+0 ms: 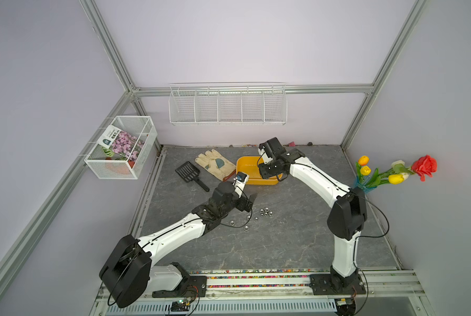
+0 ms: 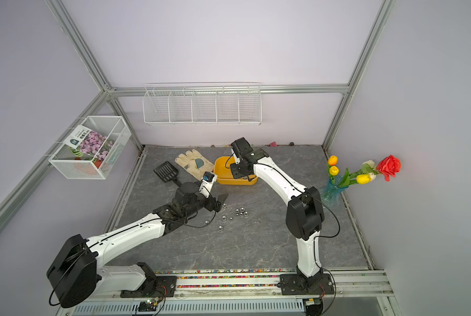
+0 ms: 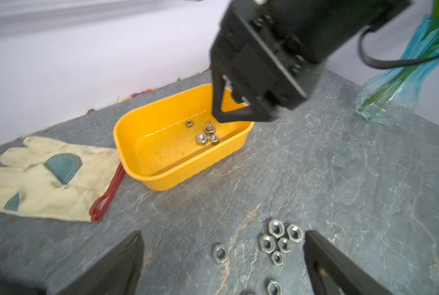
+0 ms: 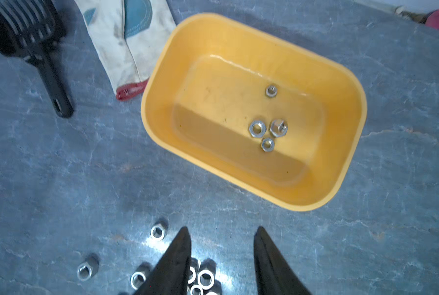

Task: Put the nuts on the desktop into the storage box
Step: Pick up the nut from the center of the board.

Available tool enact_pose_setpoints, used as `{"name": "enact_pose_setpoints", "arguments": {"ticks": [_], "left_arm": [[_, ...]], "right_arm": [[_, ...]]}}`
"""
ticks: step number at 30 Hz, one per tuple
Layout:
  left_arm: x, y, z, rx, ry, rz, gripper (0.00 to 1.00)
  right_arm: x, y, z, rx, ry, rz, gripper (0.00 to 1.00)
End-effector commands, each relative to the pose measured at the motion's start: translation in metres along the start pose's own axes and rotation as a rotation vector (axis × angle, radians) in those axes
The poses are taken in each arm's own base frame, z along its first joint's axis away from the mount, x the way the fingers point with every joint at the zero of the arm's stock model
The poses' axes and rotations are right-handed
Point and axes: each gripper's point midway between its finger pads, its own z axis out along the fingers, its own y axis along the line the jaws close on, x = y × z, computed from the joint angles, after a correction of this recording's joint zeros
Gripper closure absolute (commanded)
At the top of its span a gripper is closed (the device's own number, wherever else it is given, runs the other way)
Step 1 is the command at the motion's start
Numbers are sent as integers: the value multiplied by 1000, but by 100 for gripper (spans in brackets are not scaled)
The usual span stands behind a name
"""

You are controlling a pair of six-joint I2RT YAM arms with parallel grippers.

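The yellow storage box (image 1: 243,164) (image 2: 221,167) stands at the back middle of the dark marbled desktop (image 1: 297,240). Several silver nuts (image 4: 257,128) lie on its floor. More nuts (image 1: 265,212) (image 2: 241,212) lie loose mid-desktop in a small cluster (image 3: 281,238), with strays (image 3: 221,253) around it. My left gripper (image 3: 223,235) (image 1: 252,202) hovers high just left of and behind that cluster, jaws wide open and empty. My right gripper (image 4: 222,228) (image 1: 267,173) hangs above the box's right end, open, with nothing between its fingers.
A cream work glove (image 1: 215,164) and a black slotted scoop (image 1: 190,173) lie left of the box. A blue vase of flowers (image 1: 365,183) stands at the right edge. A wire basket (image 1: 122,147) and a wire rack (image 1: 227,105) hang on the walls.
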Motion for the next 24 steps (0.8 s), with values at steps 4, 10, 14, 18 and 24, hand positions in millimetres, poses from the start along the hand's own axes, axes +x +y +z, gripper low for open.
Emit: {"name": "enact_pose_setpoints", "arguments": {"ticks": [4, 10, 14, 18, 24], "left_arm": [[41, 39, -15, -227, 173, -129, 0], [73, 54, -27, -344, 320, -198, 0], [98, 50, -29, -355, 466, -240, 0], [126, 40, -29, -334, 607, -276, 4], [161, 31, -25, -311, 746, -306, 9]], "right_arm": [[37, 21, -21, -49, -14, -60, 57], [80, 44, -25, -158, 10, -109, 57], [100, 58, -24, -270, -2, -106, 57], [121, 63, -21, -318, 15, -90, 57], [148, 56, -17, -283, 53, -80, 58]]}}
